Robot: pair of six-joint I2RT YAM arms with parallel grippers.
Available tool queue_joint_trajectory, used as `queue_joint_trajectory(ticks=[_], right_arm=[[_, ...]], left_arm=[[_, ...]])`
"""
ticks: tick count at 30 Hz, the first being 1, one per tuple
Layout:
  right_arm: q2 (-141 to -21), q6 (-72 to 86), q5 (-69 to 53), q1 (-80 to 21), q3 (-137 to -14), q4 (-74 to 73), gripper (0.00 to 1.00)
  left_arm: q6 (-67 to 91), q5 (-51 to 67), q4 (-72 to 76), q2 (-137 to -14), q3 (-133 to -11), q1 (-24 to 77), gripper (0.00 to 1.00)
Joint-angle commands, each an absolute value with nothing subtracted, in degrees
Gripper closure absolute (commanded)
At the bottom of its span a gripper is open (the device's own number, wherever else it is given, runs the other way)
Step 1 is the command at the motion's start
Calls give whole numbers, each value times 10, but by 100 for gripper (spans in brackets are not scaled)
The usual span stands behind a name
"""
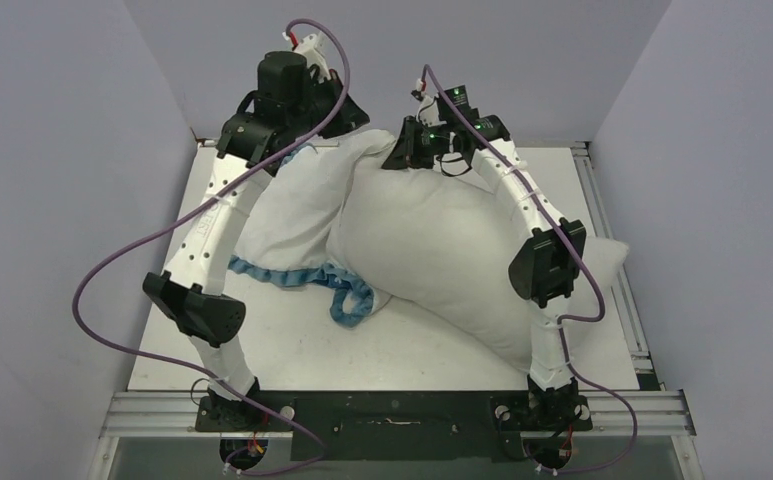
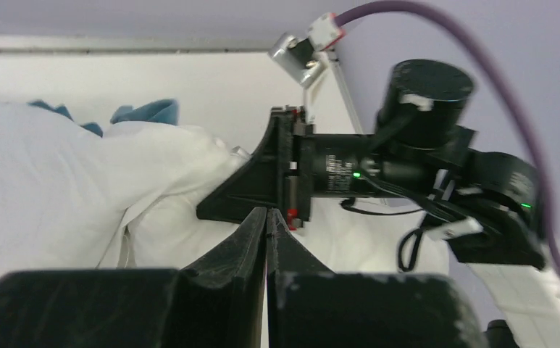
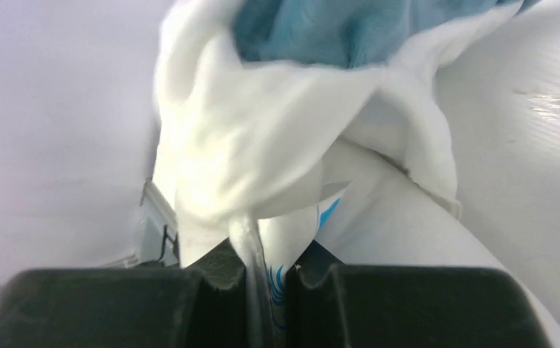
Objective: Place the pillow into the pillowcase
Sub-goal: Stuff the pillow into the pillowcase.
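white pillow [image 1: 432,250] corner pinched by right gripper [image 3: 266,264] — left gripper [image 2: 266,217] closed (nothing between).

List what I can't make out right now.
Left gripper: fingers together in left wrist view; whether cloth is pinched is hidden between them.
Pillowcase opening: top view, lost among bunched folds and the wrists.
Pillow, far edge: top view, behind the right arm.
Right wrist view: close, blurred cloth fills its middle.

White pillow [image 1: 432,245], white pillowcase [image 1: 287,215], blue ruffled edge [image 1: 347,298]
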State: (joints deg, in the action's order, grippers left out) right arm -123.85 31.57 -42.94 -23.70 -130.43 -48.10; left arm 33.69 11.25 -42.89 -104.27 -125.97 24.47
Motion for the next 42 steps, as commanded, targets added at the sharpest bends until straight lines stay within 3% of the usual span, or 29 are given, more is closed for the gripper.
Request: queue_joint_trajectory(ticks=[1,5,9,11,15,19,26,29,32,36,38,39,42], right_arm=[[-1206,319,-359,-247,-1283,-459,95],[-1209,286,-317,-256,-1320,-493,95],[-1179,273,-290,-273,-1273,-471,95],[-1169,274,-302,-278,-1235,-457,95],[-1151,270,-300,-283,-1169,-437,95],[-1155,267,-303,-285,-1150,-428,95],[-1180,262,-300,-285,-1180,-443,95],[-1187,261,-301,-285,-1186,-445,95],[-1192,262,-303,-285,-1190,-449,95],[-1198,261,-301,-282,-1196,-458,95],[-1199,261,-301,-280,-1202,-459,95],[-1200,261,-301,-278,-1206,-460,95],[-1201,260,-303,-276,-1210,-465,95]], left_arm=[[310,141,-376,-998,-1314,245,100],[272,138,-483,-1051,-1417,243,100],[291,140,-478,-1059,-1403,241,99],[297,127,-484,-1059,-1373,234,83],[279,163,-495,-1076,-1326,212,41],[261,213,-456,-1099,-1260,185,27],[210,289,-434,-1147,-1252,178,25],[201,308,-427,-1160,-1239,178,30],[207,323,-408,-1171,-1227,178,45],[215,332,-394,-1182,-1238,182,74],[212,328,-402,-1185,-1250,182,80],[205,320,-411,-1187,-1256,182,78],[187,282,-430,-1185,-1266,183,51]])
